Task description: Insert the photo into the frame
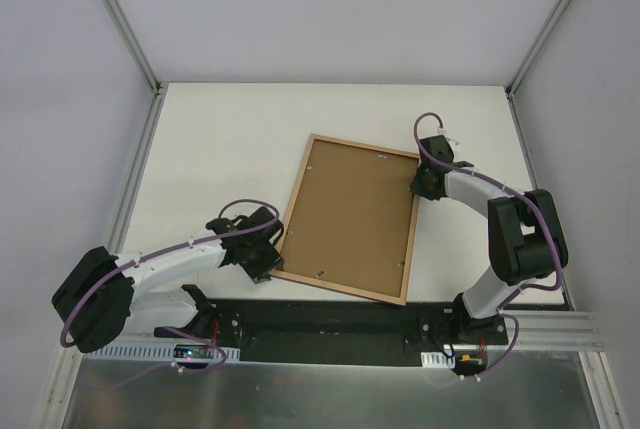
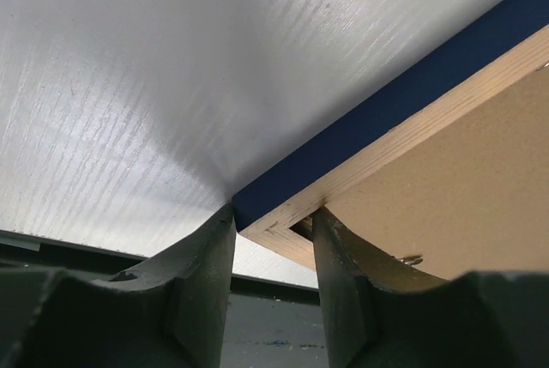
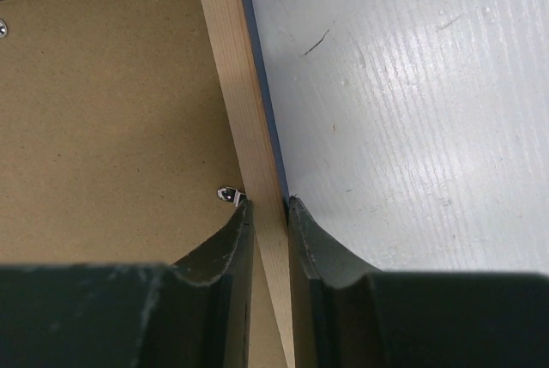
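The frame point(image 1: 293, 205) shows pale, straight-grained wood on its upturned back and navy blue along its outer side. The backing board point(image 1: 350, 217) within it is plain matt brown with a fine fleck. The table point(image 1: 230, 149) is white, with faint brushed streaks and a few thin dark scratches. The arms point(image 1: 170, 259) are white, their cables point(image 1: 245, 205) purple. The left gripper point(image 2: 273, 214) and right gripper point(image 3: 266, 201) are dull greenish black. A black strip point(image 1: 330, 314) lines the worktop's near edge.

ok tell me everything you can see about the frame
The frame is a thin rectangle lying face down and skewed on the white table: light wood back up, navy outer edge, brown backing board inside with small metal clips. The left hand pinches its near left corner, the right hand its right rail.
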You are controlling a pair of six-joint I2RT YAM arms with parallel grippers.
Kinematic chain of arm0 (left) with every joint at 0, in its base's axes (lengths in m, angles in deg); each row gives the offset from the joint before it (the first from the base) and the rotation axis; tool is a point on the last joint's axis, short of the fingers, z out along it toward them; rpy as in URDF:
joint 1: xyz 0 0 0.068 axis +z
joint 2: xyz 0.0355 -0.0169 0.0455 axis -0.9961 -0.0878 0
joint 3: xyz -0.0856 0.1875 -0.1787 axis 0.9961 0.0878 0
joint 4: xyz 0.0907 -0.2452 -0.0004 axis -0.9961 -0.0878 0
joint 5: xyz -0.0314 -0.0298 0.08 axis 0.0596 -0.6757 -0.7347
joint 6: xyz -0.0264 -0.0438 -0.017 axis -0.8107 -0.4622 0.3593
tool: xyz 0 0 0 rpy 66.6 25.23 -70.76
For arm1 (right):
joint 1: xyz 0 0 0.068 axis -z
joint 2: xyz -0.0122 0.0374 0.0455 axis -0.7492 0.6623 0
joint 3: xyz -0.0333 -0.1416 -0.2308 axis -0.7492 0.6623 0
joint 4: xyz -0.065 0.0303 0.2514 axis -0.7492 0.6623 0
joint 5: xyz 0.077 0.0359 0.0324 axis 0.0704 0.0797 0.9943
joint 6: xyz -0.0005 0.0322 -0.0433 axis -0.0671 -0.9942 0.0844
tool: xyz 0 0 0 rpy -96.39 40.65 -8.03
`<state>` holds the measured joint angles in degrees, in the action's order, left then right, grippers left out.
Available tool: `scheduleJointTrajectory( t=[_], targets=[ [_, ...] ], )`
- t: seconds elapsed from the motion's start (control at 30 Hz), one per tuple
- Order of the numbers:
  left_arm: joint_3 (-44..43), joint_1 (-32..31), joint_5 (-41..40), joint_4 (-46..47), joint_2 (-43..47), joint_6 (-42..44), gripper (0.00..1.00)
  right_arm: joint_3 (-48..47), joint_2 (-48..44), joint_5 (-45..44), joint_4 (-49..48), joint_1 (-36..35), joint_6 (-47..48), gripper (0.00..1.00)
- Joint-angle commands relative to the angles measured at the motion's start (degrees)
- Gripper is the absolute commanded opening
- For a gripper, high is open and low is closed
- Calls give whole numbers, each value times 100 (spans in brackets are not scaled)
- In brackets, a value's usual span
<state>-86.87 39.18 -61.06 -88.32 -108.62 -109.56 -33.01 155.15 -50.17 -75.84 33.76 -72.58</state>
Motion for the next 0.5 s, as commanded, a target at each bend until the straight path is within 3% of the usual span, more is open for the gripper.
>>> scheduleJointTrajectory(
  t=[0.0,0.07,0.17,0.27,0.47],
  targets=[
    [-313,42,-529,-224,-227,-47,36,81,-102,137,205,44,17,23],
    [-410,156,-626,-216,-358,207,29,142,-269,207,205,35,131,41],
    [-656,498,-793,-198,-622,945,19,160,-541,260,266,35,280,54],
    [-771,1008,-917,-58,-912,1622,12,64,-770,322,424,35,377,57],
    [-543,2045,-732,1258,-1010,3071,7,-103,-1131,295,696,35,588,60]
  ],
)
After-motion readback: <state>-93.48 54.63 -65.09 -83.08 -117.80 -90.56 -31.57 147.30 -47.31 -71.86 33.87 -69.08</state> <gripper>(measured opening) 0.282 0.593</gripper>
